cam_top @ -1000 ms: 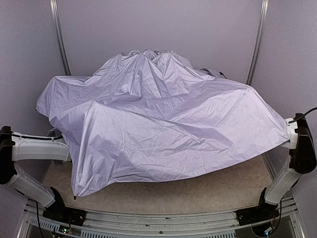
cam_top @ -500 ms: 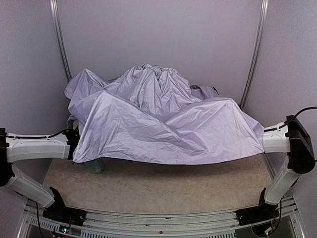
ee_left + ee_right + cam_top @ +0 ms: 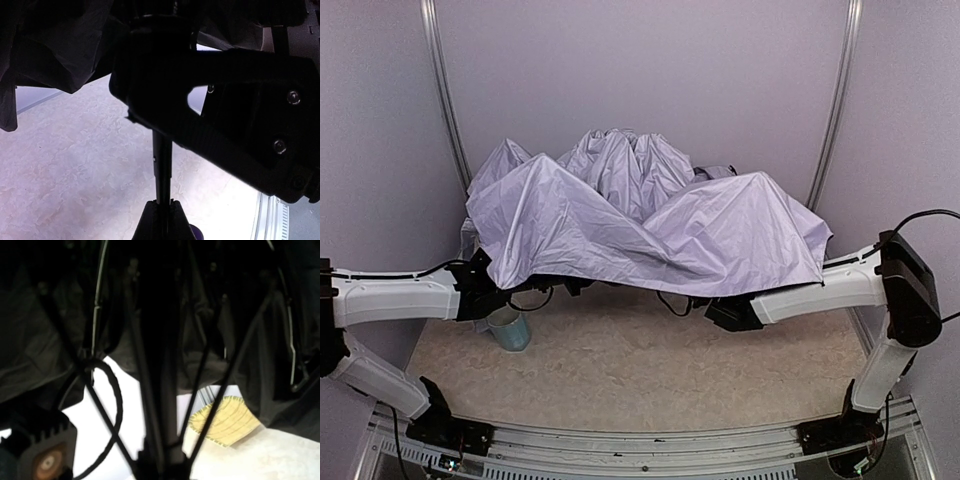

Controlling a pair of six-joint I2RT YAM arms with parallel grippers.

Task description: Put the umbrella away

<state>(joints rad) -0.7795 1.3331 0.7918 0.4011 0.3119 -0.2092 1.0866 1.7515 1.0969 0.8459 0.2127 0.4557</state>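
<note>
Position: the umbrella [image 3: 650, 225] sits toward the back of the table [image 3: 640, 375], its canopy slack and partly folded, draped over both wrists, with the ribs not yet drawn in. Grip: the left gripper [image 3: 163, 214] is clamped tight on the thin black shaft [image 3: 162, 165]; the right gripper [image 3: 720, 312] reaches under the fabric among the ribs, and I cannot tell whether its jaws hold anything (wrist view too dark). Progress, as judged: collapse about midway; closing the canopy fully, bundling the fabric and stowing it are left.
</note>
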